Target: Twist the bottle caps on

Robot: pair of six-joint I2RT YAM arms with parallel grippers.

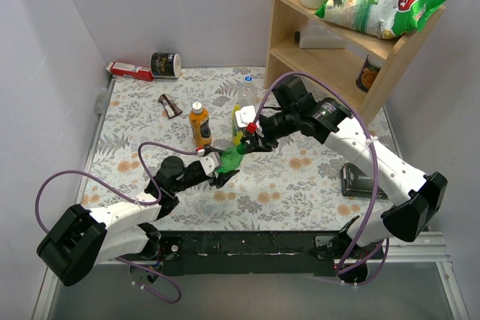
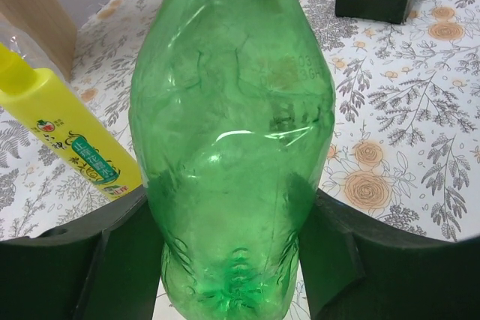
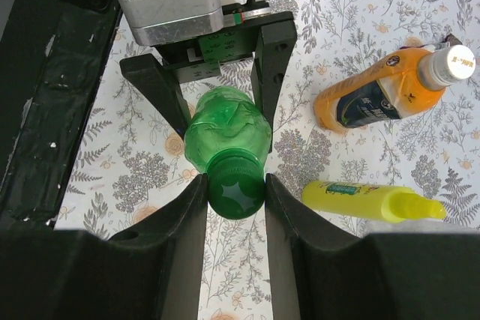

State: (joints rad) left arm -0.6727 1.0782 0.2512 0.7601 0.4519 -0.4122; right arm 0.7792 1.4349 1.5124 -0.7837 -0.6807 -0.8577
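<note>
My left gripper (image 1: pixel 220 166) is shut on the base of the green bottle (image 1: pixel 231 158) and holds it tilted above the table; the bottle fills the left wrist view (image 2: pixel 232 148) between the fingers (image 2: pixel 120 260). My right gripper (image 3: pixel 235 179) is shut on the green cap (image 3: pixel 237 194), which sits on that bottle's neck. The orange bottle (image 1: pixel 199 125) stands upright behind, with the white cap (image 3: pixel 448 65) on it. The clear bottle (image 1: pixel 248 94) with the blue cap (image 1: pixel 248 79) stands farther back, by the shelf.
A slim yellow bottle (image 1: pixel 237 124) stands just behind the grippers. A black box (image 1: pixel 358 183) lies at the right. A wooden shelf (image 1: pixel 285 50) with a chips bag stands back right. A can (image 1: pixel 166 65), a red box (image 1: pixel 129 70) and a small dark item (image 1: pixel 170 106) are back left.
</note>
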